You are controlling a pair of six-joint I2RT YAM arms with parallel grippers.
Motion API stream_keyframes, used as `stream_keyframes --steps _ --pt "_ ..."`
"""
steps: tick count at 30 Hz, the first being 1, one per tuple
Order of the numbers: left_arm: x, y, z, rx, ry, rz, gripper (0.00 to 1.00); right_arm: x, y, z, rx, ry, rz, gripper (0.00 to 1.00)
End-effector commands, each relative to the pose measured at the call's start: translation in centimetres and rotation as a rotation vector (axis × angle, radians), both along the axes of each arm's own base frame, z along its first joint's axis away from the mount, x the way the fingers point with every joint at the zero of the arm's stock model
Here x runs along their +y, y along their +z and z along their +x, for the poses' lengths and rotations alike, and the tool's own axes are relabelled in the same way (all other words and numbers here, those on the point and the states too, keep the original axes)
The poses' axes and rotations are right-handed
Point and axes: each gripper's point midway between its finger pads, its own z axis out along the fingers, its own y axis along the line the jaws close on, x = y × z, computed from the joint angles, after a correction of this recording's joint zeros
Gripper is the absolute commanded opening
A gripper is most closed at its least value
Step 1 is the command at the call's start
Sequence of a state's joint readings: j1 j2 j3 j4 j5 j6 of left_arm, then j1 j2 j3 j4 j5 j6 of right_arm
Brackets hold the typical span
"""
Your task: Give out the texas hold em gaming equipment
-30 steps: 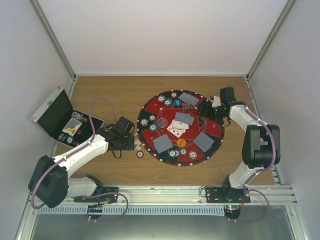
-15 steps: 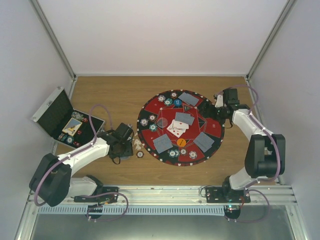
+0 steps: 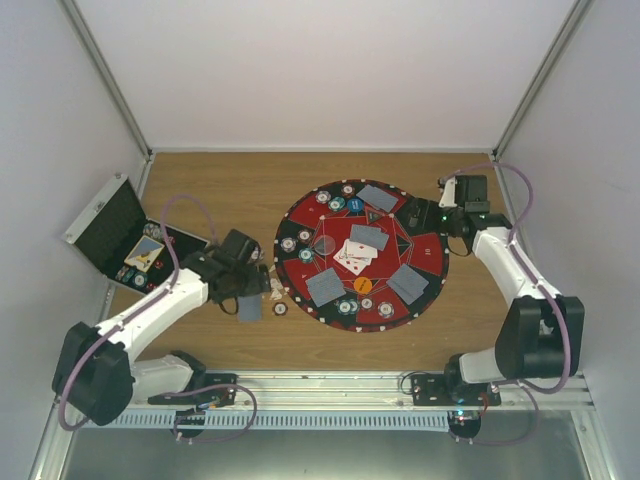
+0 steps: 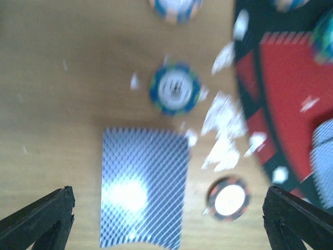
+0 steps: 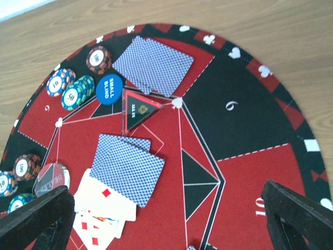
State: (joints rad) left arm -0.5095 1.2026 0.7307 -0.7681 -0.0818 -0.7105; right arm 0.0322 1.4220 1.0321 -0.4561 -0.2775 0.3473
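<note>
Grey-blue-backed playing card (image 4: 143,187) lies face down and flat on the wooden bench (image 4: 62,78), just off the left rim of the large round red-and-black numbered mat (image 4: 291,104). Nothing holds it: the left tool (image 4: 166,219) hangs above it with its jaws spread wide, one finger on each side and clear of the card. A teal-edged striped chip (image 4: 175,88) sits just beyond the card's far edge, a dark red striped chip (image 4: 227,198) lies near its right edge, and a white striped chip (image 4: 175,8) lies farther on, all on bare wood rather than on the mat. The right tool (image 5: 166,221) is also open and empty, above the mat's right side, where other blue-backed cards (image 5: 151,65) and a blue round disc (image 5: 110,89) are laid out. The main risk, as I judge it, is that this card ends up stranded off the mat. A thin card flat on wood offers no edge to pinch, so a descent to take it could skid it sideways into the chips or against the mat's rim. The left wrist view is smeared, but the white flecks between card and rim are real objects, not glare. A low sweep by the right tool could scatter the overlapping cards.
</note>
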Motion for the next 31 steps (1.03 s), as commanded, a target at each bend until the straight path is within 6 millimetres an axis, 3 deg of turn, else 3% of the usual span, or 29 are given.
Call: stream_keyframes --steps 1,3,7,10,11,12,14,18,25,31 --pt "0.3 5.5 5.0 -0.164 0.004 -0.061 0.99 -1.9 1.9 1.6 -0.102 -0.029 -0.094 0.99" --pt "0.7 6.8 7.7 -0.225 -0.006 -0.085 0.99 -2.1 2.5 2.4 -0.148 -0.013 -0.127 1.00" --pt "3.1 8.6 13.3 -0.395 -0.019 -0.055 0.99 -7.4 2.4 3.8 -0.217 -0.132 -0.174 1.00" --pt "7.5 8.4 15.9 -0.495 0.074 0.015 0.99 -11.3 1.8 3.9 -0.253 -0.226 -0.168 0.99" --pt "9.8 7.9 16.1 -0.521 0.136 0.039 0.99 -12.1 1.4 3.6 -0.267 -0.249 -0.185 1.00" --pt "10.9 7.3 16.0 -0.539 0.170 0.048 0.99 -12.9 1.1 3.2 -0.289 -0.277 -0.220 1.00" --pt "14.9 6.5 15.2 -0.587 0.290 0.090 0.99 -14.0 1.3 1.8 -0.371 -0.332 -0.299 0.99" --pt "18.7 5.9 13.1 -0.665 0.422 0.186 0.99 -15.0 2.0 -0.6 -0.501 -0.415 -0.363 1.00" --pt "18.9 4.7 11.3 -0.779 0.416 0.216 0.99 -15.1 -0.2 -2.0 -0.526 -0.460 -0.354 0.99" --pt "18.8 4.1 11.7 -0.813 0.399 0.221 0.99 -15.0 -1.5 -2.3 -0.541 -0.461 -0.356 1.00"
